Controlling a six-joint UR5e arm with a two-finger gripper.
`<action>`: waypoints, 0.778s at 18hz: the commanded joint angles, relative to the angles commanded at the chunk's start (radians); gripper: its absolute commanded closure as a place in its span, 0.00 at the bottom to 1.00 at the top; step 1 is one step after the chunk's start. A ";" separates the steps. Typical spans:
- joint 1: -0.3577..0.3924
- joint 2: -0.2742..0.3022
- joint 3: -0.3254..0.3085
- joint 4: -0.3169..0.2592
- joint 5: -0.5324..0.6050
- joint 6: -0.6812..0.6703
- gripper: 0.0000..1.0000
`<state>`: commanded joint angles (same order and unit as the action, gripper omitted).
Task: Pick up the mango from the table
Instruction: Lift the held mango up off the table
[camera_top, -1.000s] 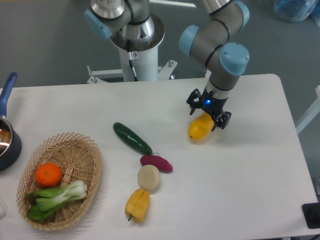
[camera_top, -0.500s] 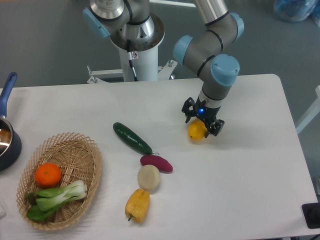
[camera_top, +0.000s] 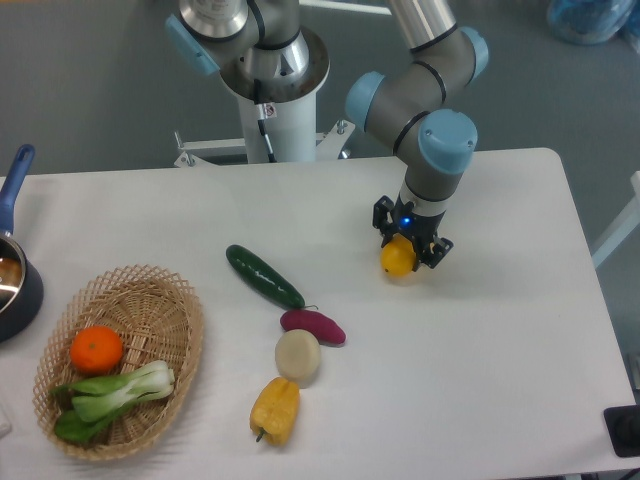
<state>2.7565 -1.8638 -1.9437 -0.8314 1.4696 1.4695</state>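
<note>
on the table (camera_top: 500, 330), claw (camera_top: 409, 247) grips mango (camera_top: 397, 259) (no readable writing).

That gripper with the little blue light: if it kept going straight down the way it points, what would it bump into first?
The gripper points down with its fingers on either side of the mango, so it would likely meet the mango first, then the white table. Depth is hard to judge from this single view.

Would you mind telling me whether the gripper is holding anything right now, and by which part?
The gripper has its jaws on either side of the mango, around its upper part. Whether they grip it firmly cannot be told.
</note>
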 joint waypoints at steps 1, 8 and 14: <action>-0.002 0.000 0.015 -0.003 0.000 0.000 0.61; -0.003 -0.005 0.160 -0.015 0.005 -0.005 0.59; -0.023 -0.002 0.200 -0.015 0.006 -0.006 0.59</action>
<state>2.7336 -1.8654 -1.7441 -0.8468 1.4757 1.4634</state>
